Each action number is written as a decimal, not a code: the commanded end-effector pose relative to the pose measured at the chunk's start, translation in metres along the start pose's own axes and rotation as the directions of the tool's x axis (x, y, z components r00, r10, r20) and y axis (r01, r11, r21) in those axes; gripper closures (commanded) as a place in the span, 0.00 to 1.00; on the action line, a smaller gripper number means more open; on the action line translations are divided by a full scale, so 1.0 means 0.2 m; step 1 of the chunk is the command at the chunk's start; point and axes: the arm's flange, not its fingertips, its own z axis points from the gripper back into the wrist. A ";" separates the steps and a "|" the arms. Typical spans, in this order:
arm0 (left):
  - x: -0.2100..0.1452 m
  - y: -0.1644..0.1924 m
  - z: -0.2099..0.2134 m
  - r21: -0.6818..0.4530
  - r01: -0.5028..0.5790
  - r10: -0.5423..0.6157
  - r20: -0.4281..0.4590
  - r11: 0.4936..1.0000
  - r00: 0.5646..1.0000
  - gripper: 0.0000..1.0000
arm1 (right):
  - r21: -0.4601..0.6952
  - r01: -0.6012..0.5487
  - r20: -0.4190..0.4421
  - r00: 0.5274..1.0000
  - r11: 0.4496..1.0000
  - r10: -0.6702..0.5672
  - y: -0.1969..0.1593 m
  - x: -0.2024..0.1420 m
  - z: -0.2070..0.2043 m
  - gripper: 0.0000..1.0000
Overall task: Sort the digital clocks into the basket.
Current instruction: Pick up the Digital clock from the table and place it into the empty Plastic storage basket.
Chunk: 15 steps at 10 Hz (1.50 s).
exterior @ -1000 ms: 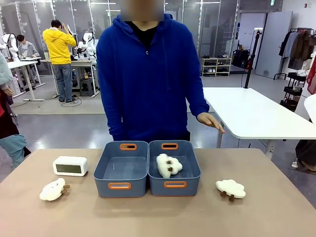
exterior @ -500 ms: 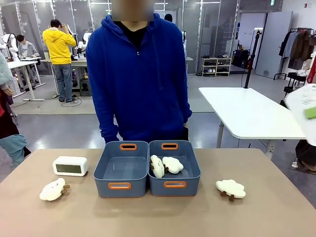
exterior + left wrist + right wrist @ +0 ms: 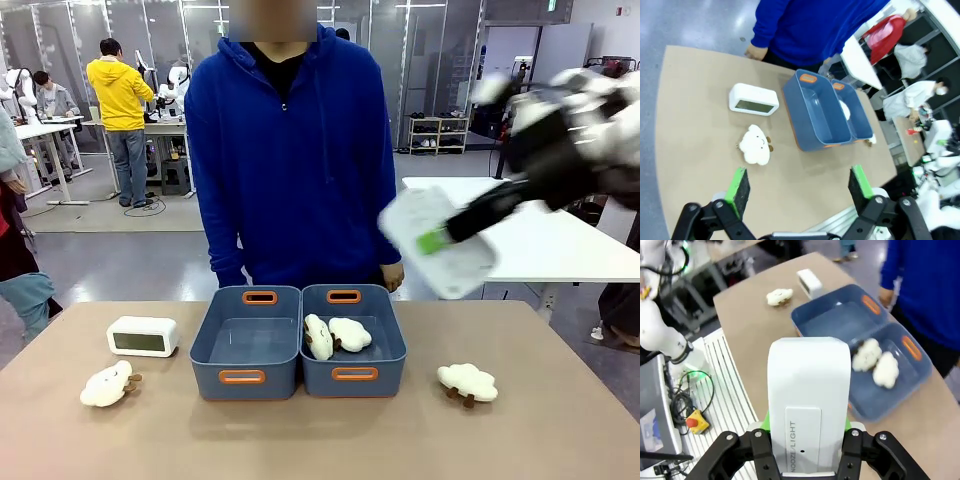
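Front view: right tool (image 3: 431, 242) blurred, clamping digital clock (image 3: 462, 268), face unreadable

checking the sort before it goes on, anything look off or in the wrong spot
Nothing spilled or damaged. Two plush sheep lie in the right-hand bin, which may be deliberate. One digital clock sits on the table beside the left-hand bin, and the right gripper holds the other clock tilted in the air.

The table (image 3: 320, 440) carries a clock (image 3: 142, 336), left sheep (image 3: 108, 385), left bin (image 3: 275, 378), right bin (image 3: 385, 378) and right sheep (image 3: 467, 381).
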 end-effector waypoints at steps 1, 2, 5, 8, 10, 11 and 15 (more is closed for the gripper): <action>0.00 0.00 0.00 -0.003 0.002 -0.002 -0.007 1.000 1.000 0.00 | 0.005 -0.074 0.008 0.997 0.997 0.074 -0.17 0.25 -0.32 0.96; 0.00 0.00 0.00 -0.003 0.002 -0.002 -0.007 1.000 1.000 0.00 | 0.021 -0.092 -0.010 0.996 0.996 0.093 -0.17 0.32 -0.49 0.96; 0.00 0.00 0.00 -0.003 0.002 -0.002 -0.007 1.000 1.000 0.00 | 0.081 -0.148 -0.031 0.988 0.986 0.151 -0.21 0.42 -0.96 0.96; 0.00 0.00 0.00 -0.003 0.002 -0.002 -0.007 1.000 1.000 0.00 | 0.077 -0.132 -0.048 0.990 0.988 0.136 -0.26 0.42 -1.36 0.96; 0.00 0.00 0.00 -0.003 0.002 -0.002 -0.007 1.000 1.000 0.00 | 0.053 -0.162 -0.068 0.984 0.985 0.166 -0.30 0.40 -1.60 0.96; 0.00 0.00 0.00 -0.003 0.002 -0.002 -0.007 1.000 1.000 0.00 | 0.043 -0.183 -0.090 0.978 0.982 0.186 -0.34 0.40 -1.72 0.96; 0.00 0.00 0.00 -0.003 0.002 -0.002 -0.007 1.000 1.000 0.00 | 0.050 -0.145 -0.196 0.969 0.988 0.152 -0.49 0.26 -2.01 0.96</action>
